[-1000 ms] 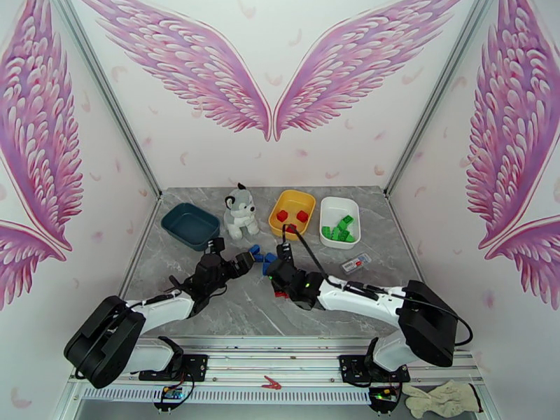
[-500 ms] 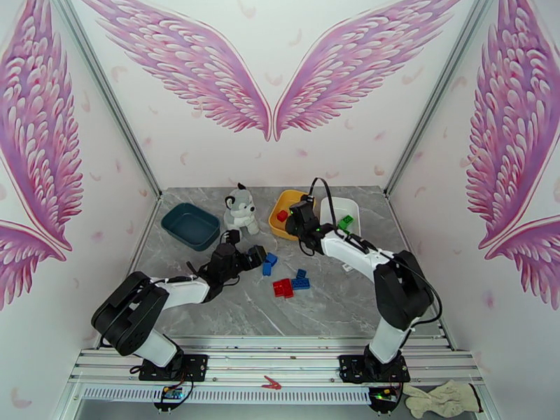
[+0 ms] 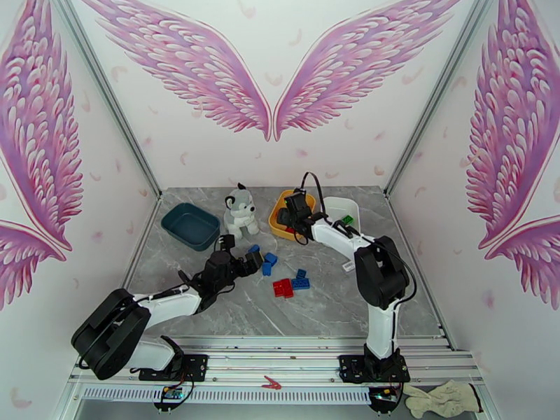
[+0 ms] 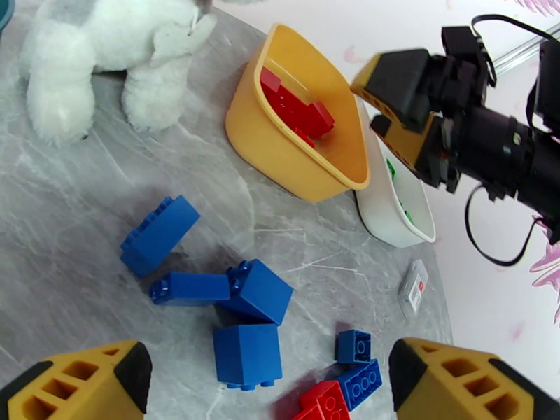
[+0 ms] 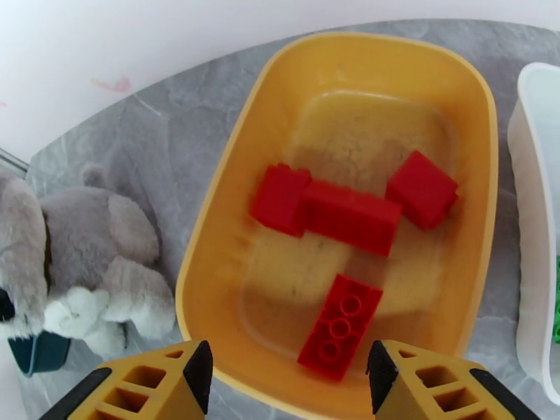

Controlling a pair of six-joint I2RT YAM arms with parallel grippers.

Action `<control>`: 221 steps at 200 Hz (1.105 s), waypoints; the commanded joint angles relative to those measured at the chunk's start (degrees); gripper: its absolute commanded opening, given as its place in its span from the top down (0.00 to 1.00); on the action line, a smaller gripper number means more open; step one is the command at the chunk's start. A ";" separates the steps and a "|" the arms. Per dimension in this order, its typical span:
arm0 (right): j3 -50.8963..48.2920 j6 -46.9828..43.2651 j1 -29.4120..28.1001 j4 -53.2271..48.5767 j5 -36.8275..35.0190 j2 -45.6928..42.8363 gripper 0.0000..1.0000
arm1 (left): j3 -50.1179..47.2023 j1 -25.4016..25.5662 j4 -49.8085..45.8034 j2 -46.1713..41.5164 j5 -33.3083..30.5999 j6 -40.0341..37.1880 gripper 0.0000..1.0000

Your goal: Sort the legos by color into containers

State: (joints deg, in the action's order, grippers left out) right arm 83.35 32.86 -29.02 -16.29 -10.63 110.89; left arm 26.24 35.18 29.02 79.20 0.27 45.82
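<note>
My left gripper [image 3: 253,260] [image 4: 280,386] hangs open just above the table, with nothing between its fingers. Right in front of it lie several blue legos [image 4: 241,295] [image 3: 268,260]. Further right on the table are red legos [image 3: 283,288] [image 4: 318,404] and small blue ones [image 3: 301,279]. My right gripper [image 3: 289,215] [image 5: 287,386] is open over the near end of the yellow container [image 5: 210,225] [image 3: 274,222] [image 4: 280,155]. Inside that tray lie several red legos [image 5: 341,327]. The white container [image 3: 350,208] [image 4: 392,211] holds green legos [image 3: 346,220]. The dark teal container [image 3: 190,225] sits at the back left.
A grey-and-white plush dog [image 3: 240,211] [image 4: 105,57] [image 5: 77,267] sits between the teal and yellow trays. A small white packet [image 3: 355,263] [image 4: 413,288] lies right of the loose bricks. White walls with metal posts close in the table's sides.
My right gripper rose from the loose bricks at mid-table, swung back over the yellow tray and opened; more red bricks lie in the tray. My left gripper edged toward the blue bricks.
</note>
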 commanded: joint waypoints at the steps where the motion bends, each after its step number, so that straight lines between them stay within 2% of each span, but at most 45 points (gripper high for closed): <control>1: -5.87 -1.84 -2.70 1.75 1.91 -8.01 0.35 | -2.40 0.52 -3.31 -3.68 -4.70 -1.49 0.05; 59: -25.39 -1.44 -13.65 5.33 -0.32 -22.91 0.34 | -9.61 1.17 -7.07 -12.32 -12.37 -1.48 0.04; 89: -32.26 0.01 -20.16 5.01 -3.42 -26.38 0.32 | -12.88 1.30 -8.77 -17.23 -13.89 -1.52 0.03; 139: -38.63 3.18 -27.46 -0.48 -11.33 -28.13 0.39 | -15.86 1.28 -11.22 -23.58 -14.85 -1.23 0.01; 174: -42.45 7.54 -31.27 -3.13 -14.59 -28.07 0.40 | -15.05 1.30 -10.64 -22.70 -14.56 -1.61 0.01; 221: -45.16 10.81 -32.99 -2.48 -15.67 -26.64 0.46 | -12.15 1.39 -5.18 -14.00 -11.17 -1.67 0.01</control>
State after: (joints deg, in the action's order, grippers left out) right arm 38.92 40.75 -61.45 -18.20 -23.90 83.96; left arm 11.46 36.16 20.56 61.21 -12.82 44.97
